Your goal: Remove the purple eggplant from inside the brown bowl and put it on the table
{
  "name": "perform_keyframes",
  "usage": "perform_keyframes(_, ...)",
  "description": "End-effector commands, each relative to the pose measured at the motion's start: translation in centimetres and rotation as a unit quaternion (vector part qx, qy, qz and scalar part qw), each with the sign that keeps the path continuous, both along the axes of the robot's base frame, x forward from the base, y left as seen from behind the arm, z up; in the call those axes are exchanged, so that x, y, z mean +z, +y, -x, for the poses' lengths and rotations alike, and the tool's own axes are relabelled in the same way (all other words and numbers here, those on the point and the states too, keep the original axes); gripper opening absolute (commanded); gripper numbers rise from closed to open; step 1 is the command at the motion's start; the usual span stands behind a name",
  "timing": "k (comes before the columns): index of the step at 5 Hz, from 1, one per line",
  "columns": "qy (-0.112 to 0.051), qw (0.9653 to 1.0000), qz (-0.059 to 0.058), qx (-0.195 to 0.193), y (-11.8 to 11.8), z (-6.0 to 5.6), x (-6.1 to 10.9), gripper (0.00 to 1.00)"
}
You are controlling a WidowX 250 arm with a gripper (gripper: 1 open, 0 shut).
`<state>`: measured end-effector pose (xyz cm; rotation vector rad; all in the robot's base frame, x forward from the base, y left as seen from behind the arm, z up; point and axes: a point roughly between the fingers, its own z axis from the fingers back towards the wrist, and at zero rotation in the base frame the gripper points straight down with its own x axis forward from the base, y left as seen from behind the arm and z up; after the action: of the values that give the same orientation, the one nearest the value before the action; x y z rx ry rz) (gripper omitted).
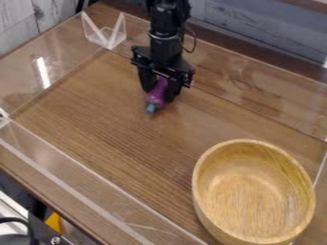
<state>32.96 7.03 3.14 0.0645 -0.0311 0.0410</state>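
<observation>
The purple eggplant [156,98] rests tilted on the table [90,134] at the back centre, its teal stem cap pointing toward the camera and touching the wood. My gripper [163,88] points straight down over it, shut on the eggplant's upper end, which sits between the black fingers. The brown bowl [215,158] stands at the front right, well away from the gripper, with nothing inside it.
Low clear acrylic walls [38,67] border the tabletop on all sides. A folded clear plastic piece [105,31] stands at the back left behind the arm. Bare wood lies between the gripper and the bowl.
</observation>
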Motion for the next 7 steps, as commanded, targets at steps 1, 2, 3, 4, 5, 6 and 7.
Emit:
perform_keyframes(1, -0.032, 0.9995, -0.002, 0.0, 0.4, -1.8, 1.8, 1.0)
perform_keyframes(2, -0.033, 0.9994, 0.001, -0.005, 0.4, -2.7, 1.9, 0.0)
perform_keyframes(3, -0.033, 0.9994, 0.002, -0.002, 1.4, -3.4, 1.2, 1.0)
perform_keyframes(4, -0.032, 0.9995, 0.003, 0.005, 1.5, -2.9, 1.2, 0.0)
perform_keyframes(5, -0.03, 0.9994, 0.007, 0.014, 1.7, -2.3, 1.8, 0.0)
perform_keyframes(6, -0.027, 0.9995, 0.013, 0.012, 1.2, -2.3, 2.5, 0.0)
perform_keyframes(7, -0.025, 0.9995, 0.019, 0.011, 0.8, -2.3, 3.2, 0.0)
